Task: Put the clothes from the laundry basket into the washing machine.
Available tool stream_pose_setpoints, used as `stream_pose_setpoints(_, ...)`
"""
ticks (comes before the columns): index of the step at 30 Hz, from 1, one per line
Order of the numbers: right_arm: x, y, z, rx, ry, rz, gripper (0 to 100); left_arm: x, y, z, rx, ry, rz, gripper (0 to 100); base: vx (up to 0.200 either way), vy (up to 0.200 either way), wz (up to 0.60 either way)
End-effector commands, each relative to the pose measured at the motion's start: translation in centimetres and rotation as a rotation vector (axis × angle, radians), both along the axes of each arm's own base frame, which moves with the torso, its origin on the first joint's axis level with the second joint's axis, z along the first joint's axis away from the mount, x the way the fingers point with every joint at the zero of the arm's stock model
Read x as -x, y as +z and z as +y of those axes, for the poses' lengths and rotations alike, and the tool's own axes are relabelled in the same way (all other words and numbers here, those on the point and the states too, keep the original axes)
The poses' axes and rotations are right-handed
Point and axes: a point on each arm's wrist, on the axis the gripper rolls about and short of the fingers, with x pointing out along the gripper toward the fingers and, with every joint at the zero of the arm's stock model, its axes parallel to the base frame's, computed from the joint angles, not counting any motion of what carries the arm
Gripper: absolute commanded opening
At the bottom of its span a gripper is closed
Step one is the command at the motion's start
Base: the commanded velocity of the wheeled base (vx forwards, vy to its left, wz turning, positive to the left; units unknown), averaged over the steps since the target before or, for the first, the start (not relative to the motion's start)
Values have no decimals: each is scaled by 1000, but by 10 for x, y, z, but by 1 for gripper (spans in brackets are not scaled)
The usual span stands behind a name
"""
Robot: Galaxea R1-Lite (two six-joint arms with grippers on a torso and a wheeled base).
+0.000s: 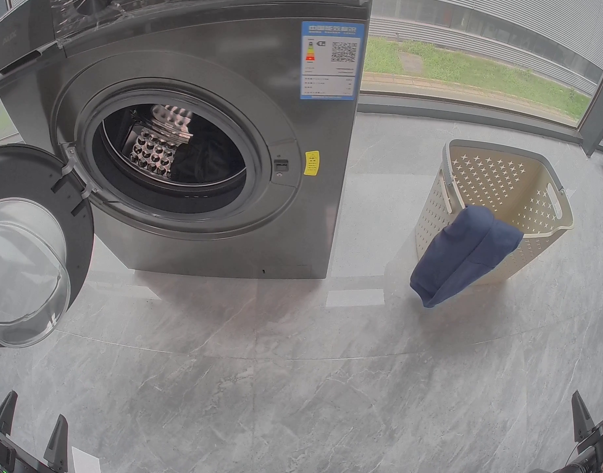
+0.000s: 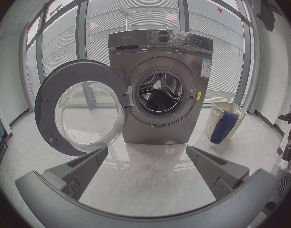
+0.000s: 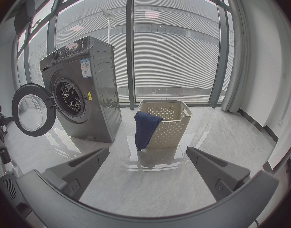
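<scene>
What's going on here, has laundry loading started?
Laundry loading, with nothing gripped right now. The washing machine has its door swung wide open, and a dark item, likely clothing, lies in the drum. A blue garment hangs over the rim of the laundry basket, on the robot's right of the machine. The left hand and right hand are open, empty and set back from both.

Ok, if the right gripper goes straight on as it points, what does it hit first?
Likely the blue garment hanging over the laundry basket rim; nothing stands between, though depth is unclear.
</scene>
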Motion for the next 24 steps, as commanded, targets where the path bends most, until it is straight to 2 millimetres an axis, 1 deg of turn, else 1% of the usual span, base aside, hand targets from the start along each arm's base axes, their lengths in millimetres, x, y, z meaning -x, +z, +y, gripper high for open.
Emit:
stream_pose_setpoints(1,-1,-4,0,0,0,16,100,-1,-5,0,1,0,10,100,0,-200,0)
stream_pose_setpoints(7,-1,-4,0,-1,-1,16,100,-1,-5,0,4,-2,10,100,0,-200,0)
stream_pose_setpoints(13,-1,-4,0,-1,-1,16,100,-1,-5,0,7,-5,8,100,0,0,0)
stream_pose_setpoints(24,-1,-4,0,-1,0,16,100,-1,-5,0,7,-6,9,100,200,0,0)
